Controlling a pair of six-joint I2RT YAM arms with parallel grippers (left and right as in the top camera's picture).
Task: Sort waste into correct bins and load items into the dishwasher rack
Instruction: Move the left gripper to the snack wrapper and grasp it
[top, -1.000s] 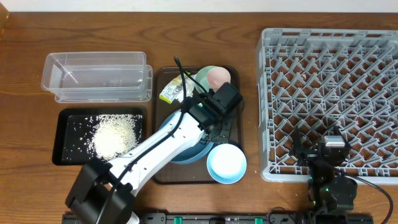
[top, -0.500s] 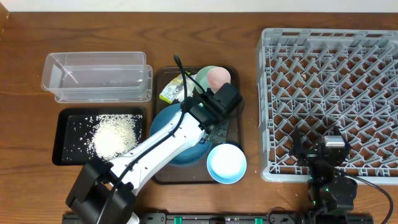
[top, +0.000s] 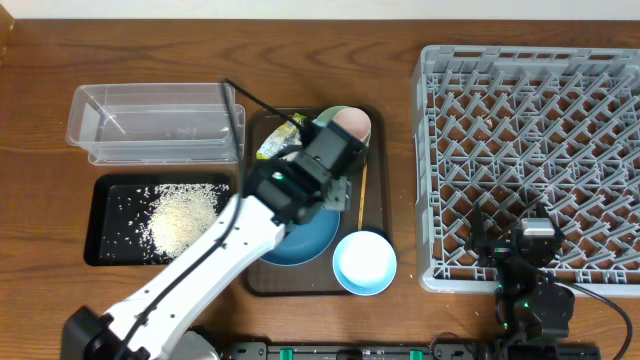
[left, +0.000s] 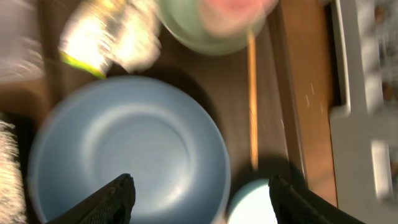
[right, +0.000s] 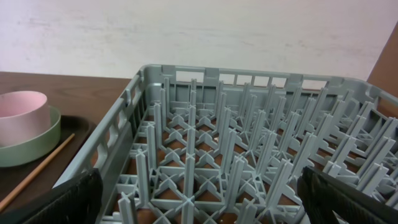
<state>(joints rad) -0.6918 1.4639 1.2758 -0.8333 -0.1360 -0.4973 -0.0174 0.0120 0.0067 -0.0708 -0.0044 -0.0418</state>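
A: Entry one, the largest: the counter (top: 330, 60), brown wood, bearing everything. Entry two?

B: The dishwasher rack (top: 424, 160), grey, on the right. We see nothing loaded in it. Our right tool (right: 199, 186) hangs at its near edge, fingers spread, carrying nothing.

A: Entry three: the brown serving tray (top: 374, 200), centre. Entries four and five are the bins: the clear tub (top: 90, 150) at far left, in which we make out no waste, and the black tray (top: 98, 215) just in front of it, holding the rice heap (top: 185, 218).

B: On the serving tray, by size: the dark-blue dish (left: 124, 149) at near left; the mint-green bowl (left: 186, 31) at the far end, with the pink cup (top: 352, 122) standing in it; the light-blue bowl (top: 364, 263) at the near-right corner; the wooden stick (left: 252, 99) along the right side.

A: And our left tool (left: 199, 186)?

B: Above the serving tray, fingers wide apart with nothing between them. Its wrist view is blurred.

A: Last and smallest: the wrapper (left: 109, 34), crumpled, at the tray's far-left corner, just beside the dish and the green bowl.

B: We judge the wrapper to be the step in hand. We centre the fingers over it and descend straight, clear of the dish rim and the bowl wall. We pinch the crumpled bulk, not a loose flap. We lift above the tub's wall before letting go inside.
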